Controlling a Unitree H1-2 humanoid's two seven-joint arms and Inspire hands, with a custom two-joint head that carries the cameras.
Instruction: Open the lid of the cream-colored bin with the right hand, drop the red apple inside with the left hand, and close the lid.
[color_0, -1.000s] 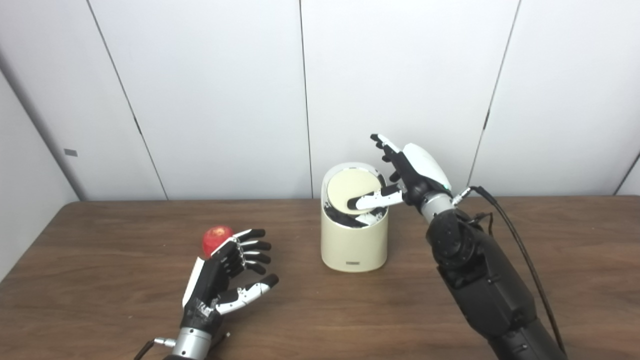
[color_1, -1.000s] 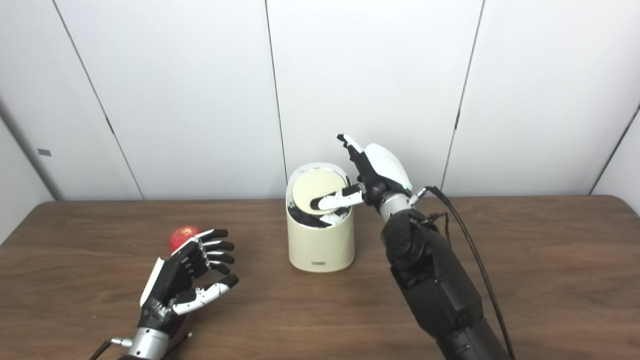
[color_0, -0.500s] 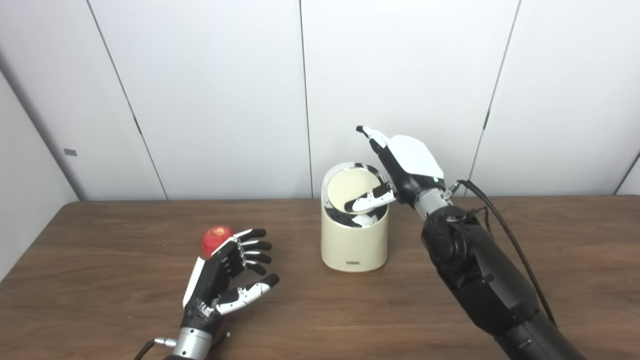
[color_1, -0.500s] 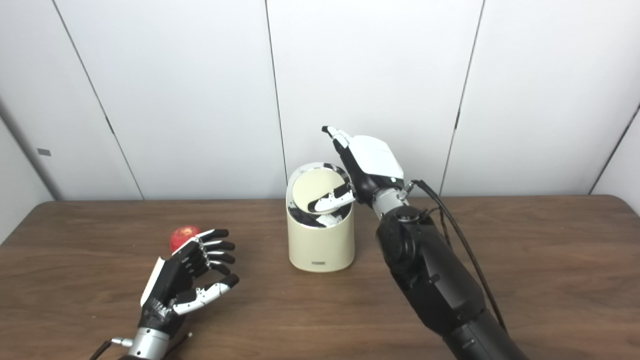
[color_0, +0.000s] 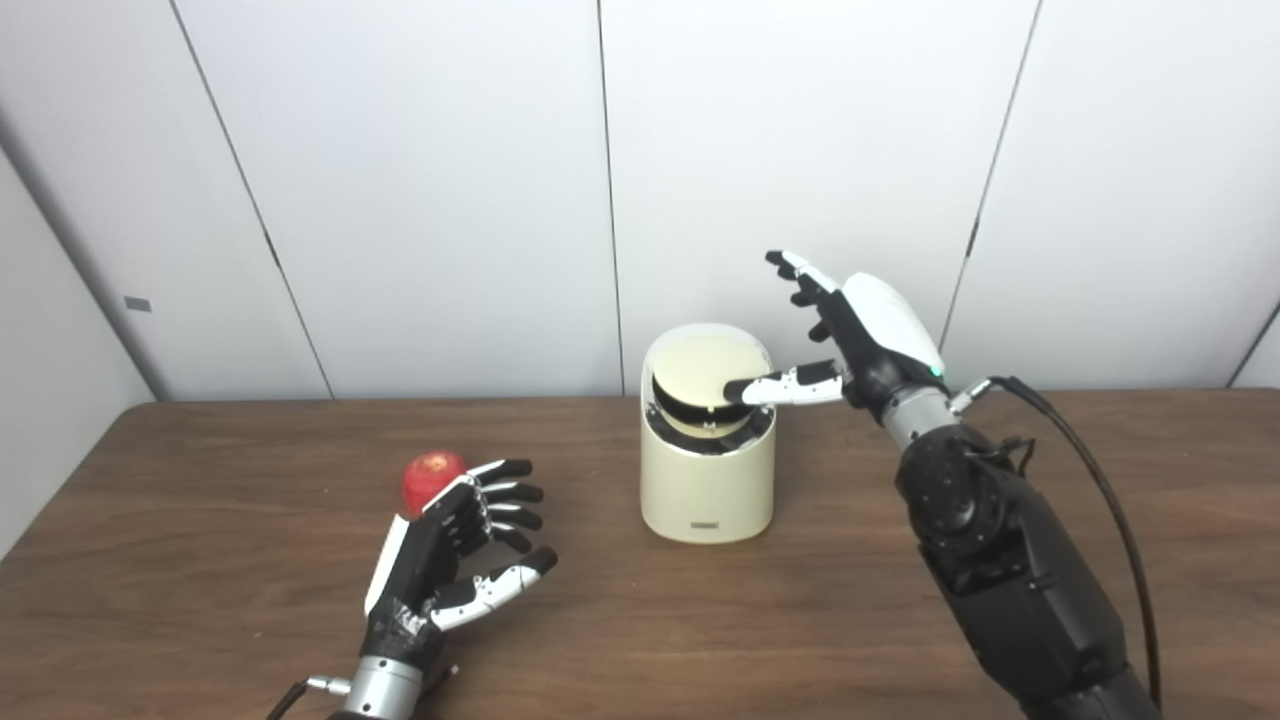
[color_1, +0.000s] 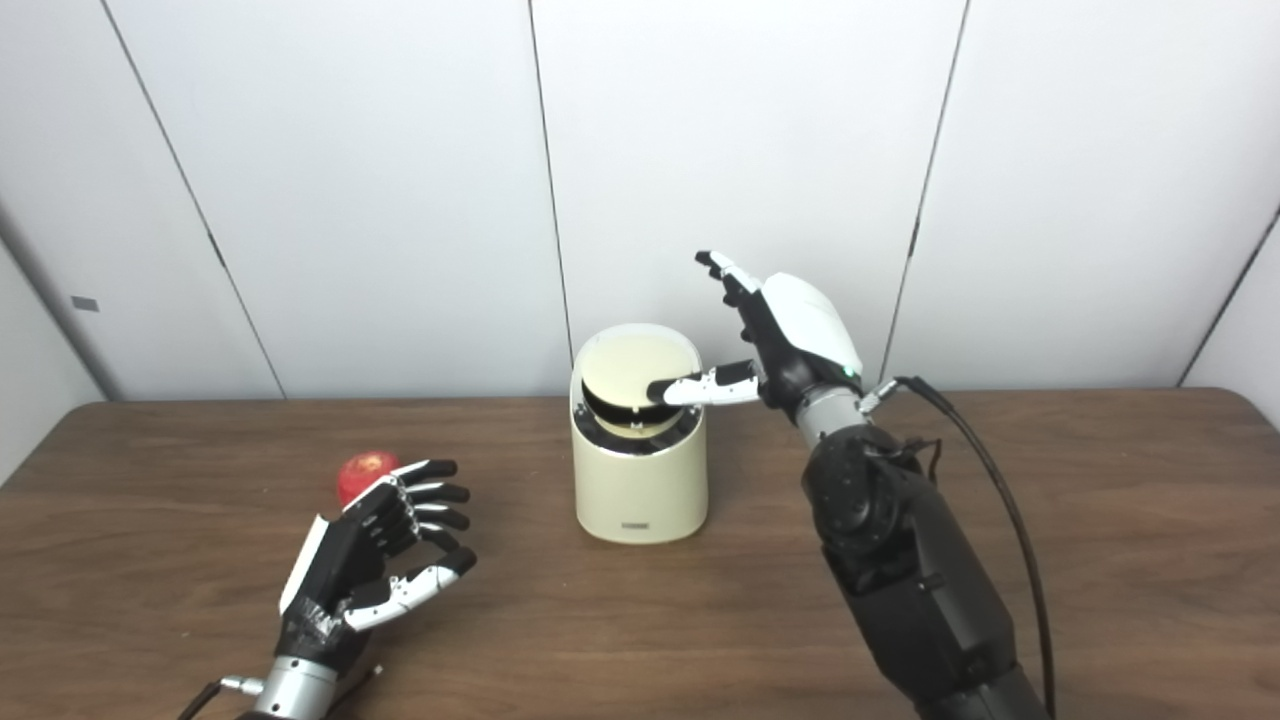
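Observation:
A cream-colored bin (color_0: 708, 470) stands near the middle of the wooden table. Its round lid (color_0: 708, 375) is tilted, with a dark gap along its front edge. My right hand (color_0: 855, 330) hovers at the bin's upper right, open, thumb stretched over the lid's right edge and the other fingers raised upward. The red apple (color_0: 432, 475) lies on the table at the left. My left hand (color_0: 450, 555) is open just in front of the apple, fingers spread and curled, holding nothing.
The brown table (color_0: 200, 600) reaches to a white panelled wall (color_0: 420, 200) behind the bin. A black cable (color_0: 1090, 480) loops from my right wrist down along the forearm.
My right hand has pulled back to the right and its thumb has come up from the closed lid onto the raised lid's edge. The lid has swung from closed to partly open. The left hand and apple stayed put.

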